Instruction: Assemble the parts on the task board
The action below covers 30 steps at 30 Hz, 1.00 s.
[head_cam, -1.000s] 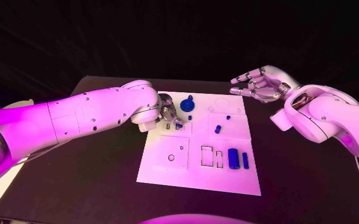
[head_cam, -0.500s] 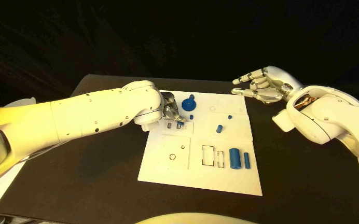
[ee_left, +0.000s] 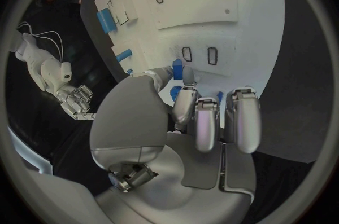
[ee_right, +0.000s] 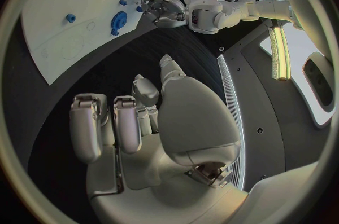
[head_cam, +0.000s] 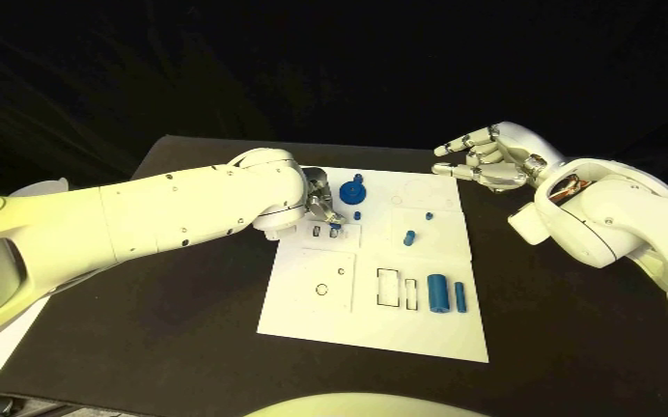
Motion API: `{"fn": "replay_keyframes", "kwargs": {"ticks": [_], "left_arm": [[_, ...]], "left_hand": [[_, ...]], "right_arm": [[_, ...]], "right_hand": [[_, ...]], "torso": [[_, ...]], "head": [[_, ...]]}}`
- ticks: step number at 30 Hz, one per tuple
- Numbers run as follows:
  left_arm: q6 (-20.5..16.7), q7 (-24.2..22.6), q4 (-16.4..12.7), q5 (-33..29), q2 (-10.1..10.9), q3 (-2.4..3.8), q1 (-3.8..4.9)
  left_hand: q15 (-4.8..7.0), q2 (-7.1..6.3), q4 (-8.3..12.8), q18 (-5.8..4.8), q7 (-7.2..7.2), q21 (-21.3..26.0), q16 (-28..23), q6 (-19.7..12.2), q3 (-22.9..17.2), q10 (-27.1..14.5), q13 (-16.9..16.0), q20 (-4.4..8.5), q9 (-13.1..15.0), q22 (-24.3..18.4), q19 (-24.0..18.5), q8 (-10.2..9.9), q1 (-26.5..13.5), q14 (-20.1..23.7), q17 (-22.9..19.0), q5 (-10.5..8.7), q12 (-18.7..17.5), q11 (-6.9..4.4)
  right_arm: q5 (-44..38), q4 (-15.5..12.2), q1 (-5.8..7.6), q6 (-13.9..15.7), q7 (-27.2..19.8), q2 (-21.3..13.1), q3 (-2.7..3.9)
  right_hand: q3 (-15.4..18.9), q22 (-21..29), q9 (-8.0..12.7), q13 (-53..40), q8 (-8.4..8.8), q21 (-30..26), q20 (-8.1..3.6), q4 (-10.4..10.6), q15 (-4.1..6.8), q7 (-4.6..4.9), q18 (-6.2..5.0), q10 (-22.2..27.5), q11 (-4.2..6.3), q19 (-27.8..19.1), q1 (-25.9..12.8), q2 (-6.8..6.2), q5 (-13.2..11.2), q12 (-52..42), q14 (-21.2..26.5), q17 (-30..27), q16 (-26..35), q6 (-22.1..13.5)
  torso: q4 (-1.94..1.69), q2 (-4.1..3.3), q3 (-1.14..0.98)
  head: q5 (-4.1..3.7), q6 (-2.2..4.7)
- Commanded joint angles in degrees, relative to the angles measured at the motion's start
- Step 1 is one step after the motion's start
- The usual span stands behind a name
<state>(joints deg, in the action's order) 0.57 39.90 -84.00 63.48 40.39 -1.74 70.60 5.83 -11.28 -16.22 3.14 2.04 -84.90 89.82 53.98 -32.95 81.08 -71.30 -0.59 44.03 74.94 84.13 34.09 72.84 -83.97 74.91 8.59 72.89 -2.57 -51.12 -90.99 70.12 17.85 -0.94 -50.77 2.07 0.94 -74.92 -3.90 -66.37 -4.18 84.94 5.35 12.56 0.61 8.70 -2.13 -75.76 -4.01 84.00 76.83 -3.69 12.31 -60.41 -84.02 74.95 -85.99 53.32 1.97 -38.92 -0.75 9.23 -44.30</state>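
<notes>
Though pinched by silver left hand (head_cam: pixel 318 207), small blue part (ee_left: pixel 178 70)

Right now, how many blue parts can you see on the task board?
6: round knobbed part, small peg, peg, short cylinder, large cylinder, thin bar. The left hand may hide more.

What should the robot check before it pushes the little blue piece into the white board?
1. Left hand holds the small blue piece between its fingers: ok.
2. Piece sits over the two small slots: cannot tell.
3. Slots are bare: ok.
4. Right hand is off the task board, holding nothing: ok.
5. The round blue part beside the left hand is clear of the fingers: ok.
</notes>
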Motion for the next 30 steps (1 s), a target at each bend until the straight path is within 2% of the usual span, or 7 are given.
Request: {"fn": "replay_keyframes", "kwargs": {"ticks": [1,4,10,13,30], "left_arm": [[2.73,2.36,-0.10,2.44,-0.05,0.01,-0.01],[3.44,2.46,-0.05,2.62,-0.20,-0.02,-0.05],[3.81,2.51,0.30,2.72,-0.54,-0.07,-0.30],[3.86,2.53,0.63,2.74,-0.76,-0.13,-0.37],[6.34,2.72,0.99,2.75,-0.94,-0.22,-0.43]], "left_hand": [[-0.12,0.60,8.88,-1.13,-0.58,-0.25,0.18,0.34,-9.21,0.25,0.02,-0.08,0.12,6.59,1.80,0.38,0.04,-6.03,15.09,0.10,0.10,-0.08],[-0.13,0.52,9.12,-1.20,-0.57,-0.41,0.18,0.36,-9.40,0.33,-0.11,-0.08,0.17,6.89,1.94,0.38,-0.03,-6.03,15.09,0.08,0.22,-0.08],[-0.14,0.49,9.18,-1.23,-0.57,-0.48,0.18,0.37,-9.44,0.37,-0.19,-0.08,0.18,7.01,2.00,0.38,-0.06,-6.03,15.09,0.08,0.30,-0.07],[-0.14,0.48,9.22,-1.23,-0.57,-0.49,0.18,0.38,-9.48,0.37,-0.18,-0.08,0.19,7.03,2.01,0.38,-0.08,-6.03,15.09,0.07,0.28,-0.07],[-0.16,0.44,9.35,-1.30,-0.56,-0.67,0.18,0.39,-9.59,0.42,-0.24,-0.08,0.22,7.34,2.16,0.38,-0.12,-6.03,15.09,0.07,0.34,-0.06]], "right_arm": [[-0.26,-0.03,-0.07,-0.87,-0.18,0.10,0.00],[-0.25,0.00,-0.09,-0.90,-0.20,0.11,0.00],[-0.25,0.06,-0.13,-0.97,-0.20,0.16,0.00],[-0.25,0.03,-0.14,-1.07,-0.10,0.17,0.00],[-0.23,-0.12,-0.18,-1.23,-0.04,0.23,0.00]], "right_hand": [[0.33,-5.22,-0.07,0.04,-0.13,-0.37,0.01,-0.07,0.06,0.10,-0.12,0.23,0.34,0.97,0.01,0.49,0.27,0.33,-4.37,8.22,0.30,0.34],[0.33,-5.22,-0.07,0.04,-0.13,-0.37,0.01,-0.07,0.06,0.10,-0.12,0.23,0.34,0.97,0.01,0.49,0.27,0.33,-4.37,8.22,0.30,0.34],[0.33,-5.22,-0.07,0.04,-0.13,-0.37,0.01,-0.07,0.06,0.10,-0.12,0.23,0.34,0.97,0.01,0.49,0.27,0.33,-4.37,8.22,0.30,0.34],[0.33,-5.22,-0.07,0.04,-0.13,-0.37,0.01,-0.07,0.06,0.10,-0.12,0.23,0.34,0.97,0.01,0.49,0.27,0.33,-4.37,8.22,0.30,0.34],[0.39,-5.22,-0.07,0.09,-0.12,-0.37,-0.01,-0.09,0.07,0.08,-0.12,0.24,0.35,0.97,0.08,0.58,0.40,0.36,-4.37,8.21,0.32,0.35]], "torso": [[-0.01,0.02,-0.01],[-0.01,0.01,-0.06],[0.04,-0.03,0.00],[0.00,0.01,-0.06],[0.00,0.03,-0.11]], "head": [[0.09,-0.11],[0.19,-0.18],[0.17,-0.30],[0.27,-0.36],[0.62,-0.66]]}}
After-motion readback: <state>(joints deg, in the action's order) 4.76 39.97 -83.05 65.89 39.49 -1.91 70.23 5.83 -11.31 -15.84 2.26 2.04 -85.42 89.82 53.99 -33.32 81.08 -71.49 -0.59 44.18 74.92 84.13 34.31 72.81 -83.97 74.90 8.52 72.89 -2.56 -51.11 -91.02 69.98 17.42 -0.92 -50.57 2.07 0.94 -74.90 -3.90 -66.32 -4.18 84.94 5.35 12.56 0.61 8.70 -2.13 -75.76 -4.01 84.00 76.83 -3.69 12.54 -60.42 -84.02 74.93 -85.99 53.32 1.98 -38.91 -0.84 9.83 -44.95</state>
